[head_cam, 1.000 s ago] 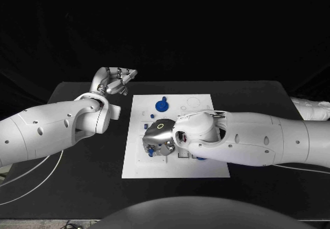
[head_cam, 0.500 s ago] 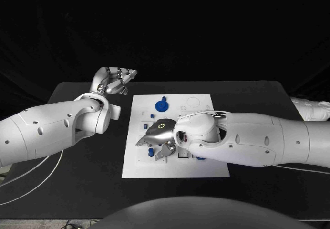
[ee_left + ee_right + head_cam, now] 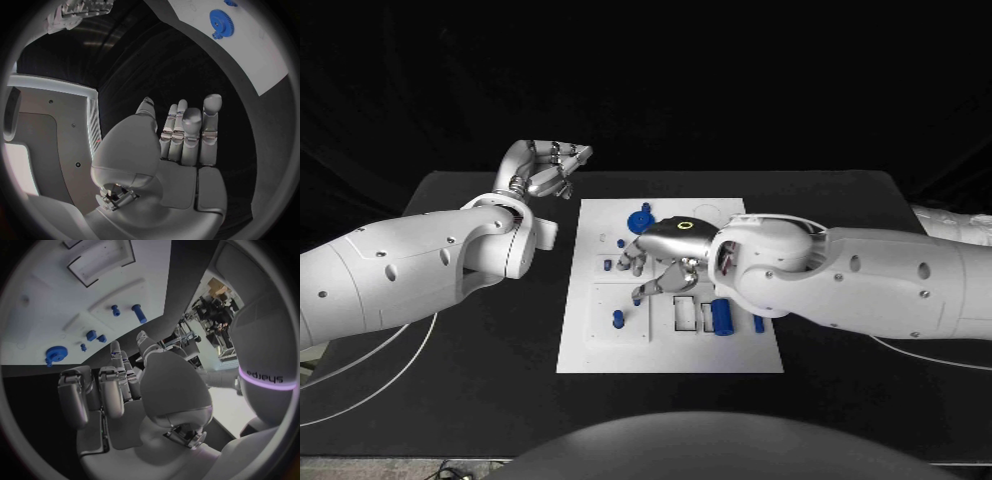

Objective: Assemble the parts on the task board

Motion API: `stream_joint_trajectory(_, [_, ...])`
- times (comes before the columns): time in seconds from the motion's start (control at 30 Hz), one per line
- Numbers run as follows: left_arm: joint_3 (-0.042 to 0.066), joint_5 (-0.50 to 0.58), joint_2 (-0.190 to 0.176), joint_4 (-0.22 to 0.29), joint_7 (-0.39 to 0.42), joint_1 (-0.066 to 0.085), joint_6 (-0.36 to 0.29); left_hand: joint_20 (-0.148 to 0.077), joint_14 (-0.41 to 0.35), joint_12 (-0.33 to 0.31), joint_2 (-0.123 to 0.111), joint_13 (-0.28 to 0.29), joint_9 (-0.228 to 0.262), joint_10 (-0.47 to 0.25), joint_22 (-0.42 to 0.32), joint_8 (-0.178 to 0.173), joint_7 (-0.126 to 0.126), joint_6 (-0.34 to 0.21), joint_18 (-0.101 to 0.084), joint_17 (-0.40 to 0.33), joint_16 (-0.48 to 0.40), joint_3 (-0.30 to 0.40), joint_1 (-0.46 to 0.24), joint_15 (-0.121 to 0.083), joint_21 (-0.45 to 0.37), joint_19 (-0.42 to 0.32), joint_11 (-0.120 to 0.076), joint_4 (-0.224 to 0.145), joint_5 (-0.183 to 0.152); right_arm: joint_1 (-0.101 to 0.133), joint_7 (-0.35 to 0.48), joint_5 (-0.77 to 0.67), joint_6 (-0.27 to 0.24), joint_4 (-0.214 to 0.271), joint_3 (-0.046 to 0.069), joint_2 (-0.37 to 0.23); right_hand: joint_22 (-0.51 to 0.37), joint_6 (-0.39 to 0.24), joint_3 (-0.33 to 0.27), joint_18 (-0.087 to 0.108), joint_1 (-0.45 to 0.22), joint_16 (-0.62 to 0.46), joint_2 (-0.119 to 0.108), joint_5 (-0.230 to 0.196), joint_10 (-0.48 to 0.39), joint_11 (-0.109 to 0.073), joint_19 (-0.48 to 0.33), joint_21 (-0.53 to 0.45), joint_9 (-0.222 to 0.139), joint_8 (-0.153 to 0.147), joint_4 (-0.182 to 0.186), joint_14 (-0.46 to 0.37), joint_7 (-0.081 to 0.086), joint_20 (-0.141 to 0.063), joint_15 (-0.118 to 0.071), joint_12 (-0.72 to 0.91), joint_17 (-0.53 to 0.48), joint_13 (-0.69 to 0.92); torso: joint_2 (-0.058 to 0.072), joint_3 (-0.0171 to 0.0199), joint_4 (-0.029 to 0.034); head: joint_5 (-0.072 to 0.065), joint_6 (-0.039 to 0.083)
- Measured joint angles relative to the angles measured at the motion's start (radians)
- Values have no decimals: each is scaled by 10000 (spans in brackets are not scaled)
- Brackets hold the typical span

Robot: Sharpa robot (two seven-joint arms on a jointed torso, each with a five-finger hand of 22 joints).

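The white task board (image 3: 672, 355) lies mid-table. A blue gear (image 3: 640, 218) sits at its far end. A small blue peg (image 3: 619, 320) stands in the near left part, another blue piece (image 3: 606, 264) is at the left edge, and a longer blue part (image 3: 721, 318) lies right of a rectangular slot. My right hand (image 3: 661, 258) hovers over the board's middle, fingers apart and holding nothing. In the right wrist view my right hand (image 3: 119, 390) faces the board (image 3: 37, 290), the gear (image 3: 55, 354) and a peg (image 3: 139, 312). My left hand (image 3: 545, 170) is off the board's far left corner, holding nothing.
The black table (image 3: 459, 340) surrounds the board on all sides. In the left wrist view my left hand (image 3: 181, 140) has its fingers stretched out side by side, with the board (image 3: 250, 50) and the gear (image 3: 220, 21) well beyond its fingertips.
My right hand has let go of the small blue peg in the board's near left part and moved toward the far middle of the board. The left hand has barely moved.
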Motion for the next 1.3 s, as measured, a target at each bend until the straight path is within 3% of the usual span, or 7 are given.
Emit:
stream_joint_trajectory(0.23, [0,0,158,-118,3,-55,19,0,0,0,0,-1,0,0,0,0,0,0,0,0,0,0,0,0,0,0,0,0,0,595,-110,3439,-493,476,11,-1470,8,-252,-357,0,-238,0,263,0,423,-207,0,0,13,-62,307,-16,-47,0,-102,1303,-1,854,-20,-7,2,-142,0])
stream_joint_trajectory(0.43, [-2,0,360,-259,5,-127,42,-6,0,0,18,-1,5,0,0,0,0,0,0,-6,0,-47,18,0,-57,6,0,-2,0,789,-641,6058,-508,1064,-22,-2698,7,-888,-1294,-1,-562,0,807,408,-2511,-417,19,0,206,42,588,1,-180,-132,-291,7830,-1,6788,-69,-28,-20,-413,0])
stream_joint_trajectory(0.57, [-2,0,479,-321,6,-151,66,-37,0,0,54,-2,13,0,0,0,0,0,-1,-22,0,-73,54,0,-78,37,0,-12,0,816,-1185,6998,-435,1448,-79,-3239,7,-1311,-1804,0,-1017,0,884,878,1069,-557,20,0,302,254,834,0,-349,-239,-367,12394,-2,11738,-89,-38,-43,-613,0])
stream_joint_trajectory(0.67, [-2,-1,544,-349,7,-170,89,-37,0,0,54,-2,13,0,0,0,0,0,0,-22,0,-73,54,0,-78,37,0,-12,0,822,-1679,7429,-327,1733,-130,-3646,7,-1468,-2114,0,-1363,0,842,1344,3666,-606,19,0,359,426,1032,0,-361,-309,-366,13808,-2,12116,-93,-44,-42,-817,0])
stream_joint_trajectory(0.8, [-1,-4,589,-376,8,-178,114,-37,0,0,53,-3,13,0,0,0,0,0,0,-22,0,-73,53,0,-78,37,0,-12,0,826,-2328,7734,-177,1987,-179,-4045,6,-1734,-2509,0,-1761,0,707,2203,4006,-458,19,0,519,827,1250,1,-95,-309,-357,14067,-3,12143,-95,-47,-39,-1019,0])
stream_joint_trajectory(1.07, [-1,-6,611,-403,9,-185,135,-36,0,0,53,-2,12,0,0,0,0,0,-1,-21,0,-73,53,0,-77,37,0,-12,0,802,-3465,7994,-36,2235,-214,-4656,5,-1278,-2936,-1,-1989,0,585,3232,4023,60,20,0,1493,2566,1336,0,184,160,141,14067,-3,12143,-95,-49,-36,-1274,0])
stream_joint_trajectory(1.3, [-1,-7,620,-420,10,-188,141,-36,0,0,53,4,11,0,0,0,0,0,-1,-21,0,-72,53,0,-77,36,0,-13,0,759,-4267,8079,85,2308,-216,-4795,5,-921,-2991,-1,-2186,0,702,3348,4021,58,19,0,1858,2942,1391,0,206,160,141,14067,-4,12142,-93,-38,-37,-1350,0])
